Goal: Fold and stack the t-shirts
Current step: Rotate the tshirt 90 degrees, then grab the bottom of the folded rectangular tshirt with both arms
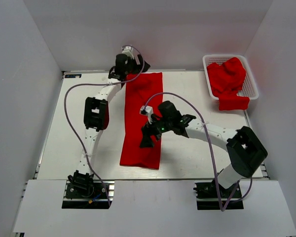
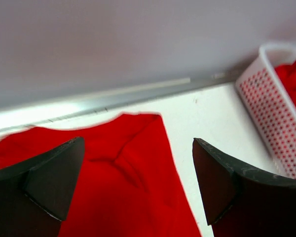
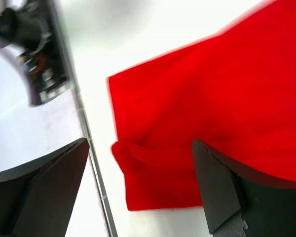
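A red t-shirt lies on the white table as a long narrow strip running from the far edge toward the near edge. My left gripper hangs over its far end, open and empty; the left wrist view shows the shirt's far end between the fingers. My right gripper is over the strip's near half, open and empty; the right wrist view shows the shirt's near end with a folded edge. More crumpled red t-shirts fill the basket, one spilling over its near rim.
A white plastic mesh basket stands at the far right corner and also shows in the left wrist view. White walls close the table on the left, back and right. The left arm's base shows in the right wrist view.
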